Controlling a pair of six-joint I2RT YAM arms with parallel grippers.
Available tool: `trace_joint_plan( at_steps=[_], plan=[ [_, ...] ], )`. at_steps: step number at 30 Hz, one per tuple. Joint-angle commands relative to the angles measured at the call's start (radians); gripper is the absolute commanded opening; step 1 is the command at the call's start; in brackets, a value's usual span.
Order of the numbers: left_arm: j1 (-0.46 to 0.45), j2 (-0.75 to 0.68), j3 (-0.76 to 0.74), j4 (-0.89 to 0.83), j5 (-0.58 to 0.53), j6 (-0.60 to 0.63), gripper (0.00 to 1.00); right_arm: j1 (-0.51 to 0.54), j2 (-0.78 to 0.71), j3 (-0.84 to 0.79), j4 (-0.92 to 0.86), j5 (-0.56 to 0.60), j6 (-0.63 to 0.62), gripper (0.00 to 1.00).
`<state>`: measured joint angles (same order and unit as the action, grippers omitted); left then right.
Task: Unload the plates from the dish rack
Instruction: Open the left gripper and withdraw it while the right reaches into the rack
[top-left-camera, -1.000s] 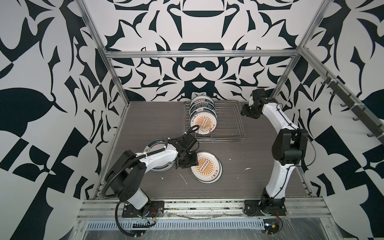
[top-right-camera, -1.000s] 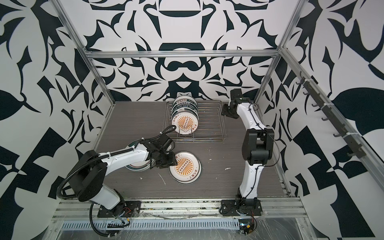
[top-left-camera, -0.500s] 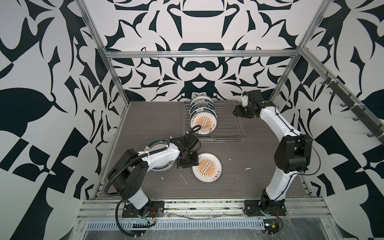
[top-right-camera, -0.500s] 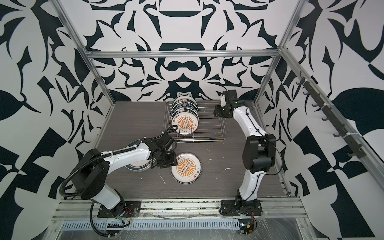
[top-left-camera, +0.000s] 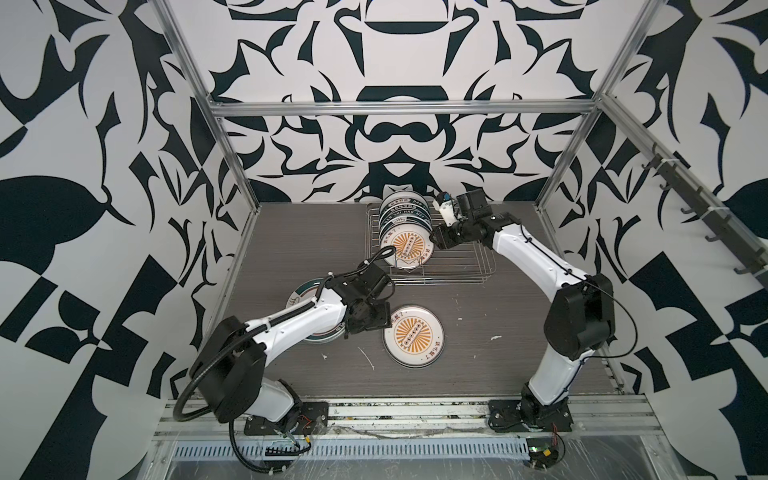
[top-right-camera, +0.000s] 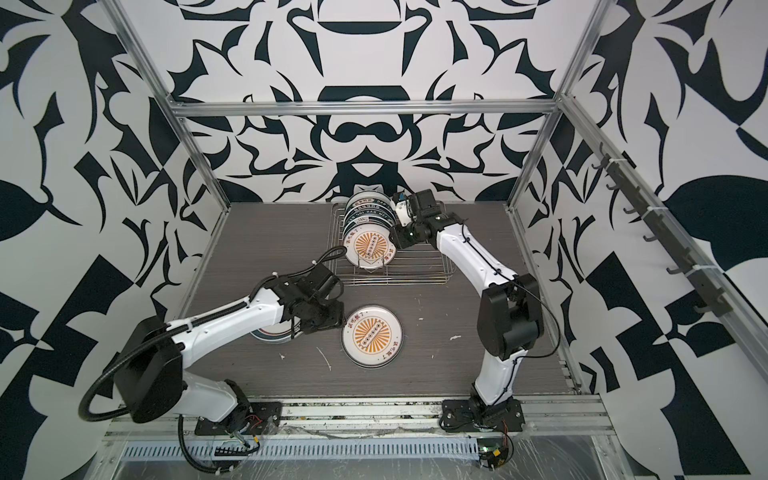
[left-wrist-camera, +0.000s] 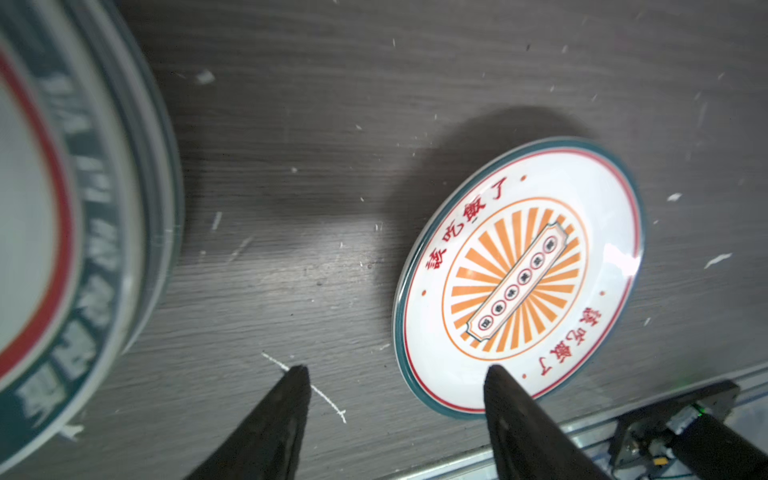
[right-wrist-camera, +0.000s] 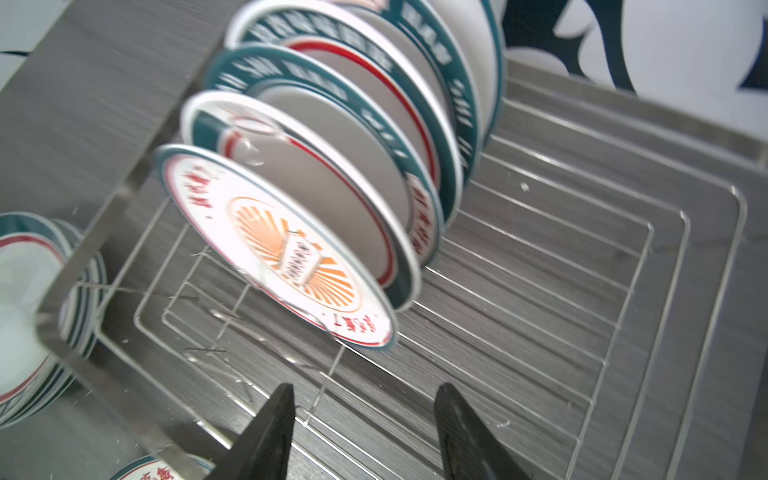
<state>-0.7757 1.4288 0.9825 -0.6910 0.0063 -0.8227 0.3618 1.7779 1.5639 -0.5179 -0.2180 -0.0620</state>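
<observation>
The dish rack (top-left-camera: 487, 266) (top-right-camera: 445, 272) (right-wrist-camera: 706, 291) stands at the back of the table. Several plates stand upright in its left part, a sunburst plate (top-left-camera: 409, 248) (top-right-camera: 370, 248) (right-wrist-camera: 286, 253) in front and teal-rimmed plates (top-left-camera: 401, 212) (right-wrist-camera: 374, 137) behind. My right gripper (top-left-camera: 435, 240) (top-right-camera: 395, 241) (right-wrist-camera: 365, 390) hovers open and empty over the rack floor, just right of them. Another sunburst plate (top-left-camera: 413, 336) (top-right-camera: 372, 336) (left-wrist-camera: 519, 282) lies flat on the table. My left gripper (top-left-camera: 374, 320) (top-right-camera: 328, 320) (left-wrist-camera: 397, 374) is open at its left edge, holding nothing.
A stack of teal-rimmed plates (top-left-camera: 305, 293) (left-wrist-camera: 83, 208) (right-wrist-camera: 25, 291) lies under my left forearm. White scraps (top-left-camera: 368, 359) dot the wood-grain table. Aluminium frame posts (top-left-camera: 232, 166) and patterned walls close in the sides and back; a metal rail (top-left-camera: 395, 411) runs along the front.
My left gripper has opened and let go of the sunburst plate, which now lies flat on the table. My right arm has swung left, from the rack's far right corner to the standing plates.
</observation>
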Motion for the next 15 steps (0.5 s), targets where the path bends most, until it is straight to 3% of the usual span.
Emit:
trace_joint_plan(
  at_steps=[1, 7, 12, 15],
  plan=[
    [0.053, -0.064, -0.004, -0.057, -0.069, -0.002, 0.82, 0.008, -0.035, 0.0, 0.051, -0.05, -0.085, 0.58],
    [0.152, -0.209, -0.04, -0.016, -0.075, 0.025, 0.84, 0.008, 0.012, 0.054, 0.039, -0.092, -0.164, 0.58],
    [0.16, -0.353, -0.096, 0.055, -0.151, 0.029, 0.84, 0.009, 0.069, 0.124, 0.001, -0.124, -0.21, 0.56],
    [0.164, -0.442, -0.147, 0.098, -0.187, 0.013, 0.9, 0.009, 0.083, 0.138, 0.009, -0.124, -0.232, 0.56]
  ],
)
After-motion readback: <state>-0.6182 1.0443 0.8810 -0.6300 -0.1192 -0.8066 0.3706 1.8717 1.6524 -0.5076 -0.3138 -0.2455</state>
